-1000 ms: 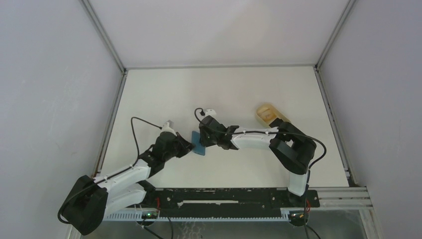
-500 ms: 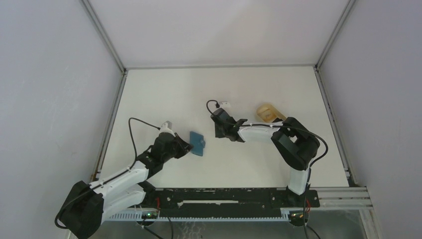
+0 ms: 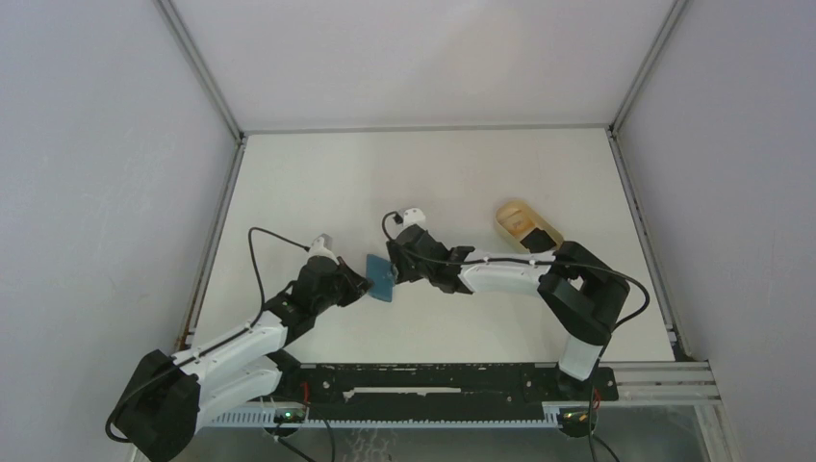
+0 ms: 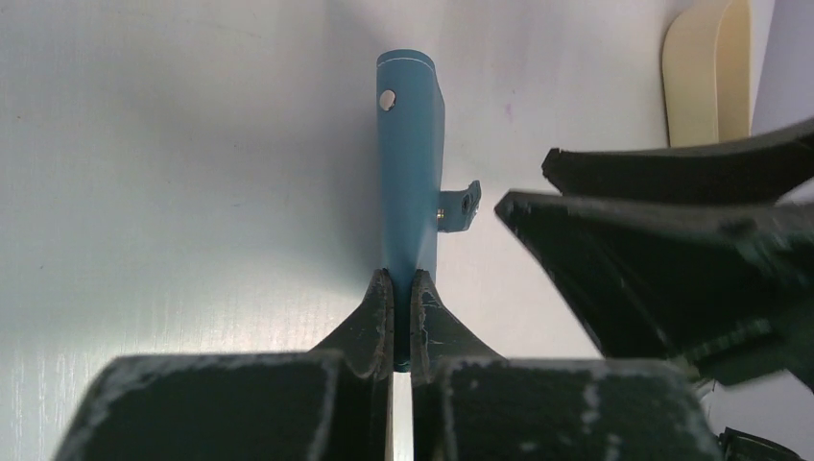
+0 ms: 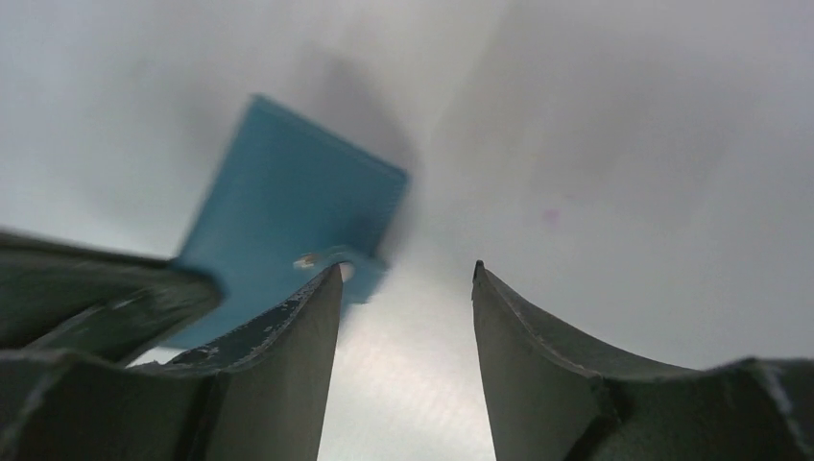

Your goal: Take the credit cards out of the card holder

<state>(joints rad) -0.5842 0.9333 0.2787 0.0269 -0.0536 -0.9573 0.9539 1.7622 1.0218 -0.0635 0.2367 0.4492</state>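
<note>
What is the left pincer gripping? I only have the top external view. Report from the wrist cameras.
Observer: The left pincer is shut on the near edge of the card holder, which the left wrist camera sees edge-on.
Operator: Tell me where the snap tab sits.
Observer: The snap tab is unfastened and sticks out sideways, toward the right pincer.
Operator: Confirm the right pincer's jaws.
Observer: Open, with mostly bare table between them. The tab lies close by one jaw, not gripped.
</note>
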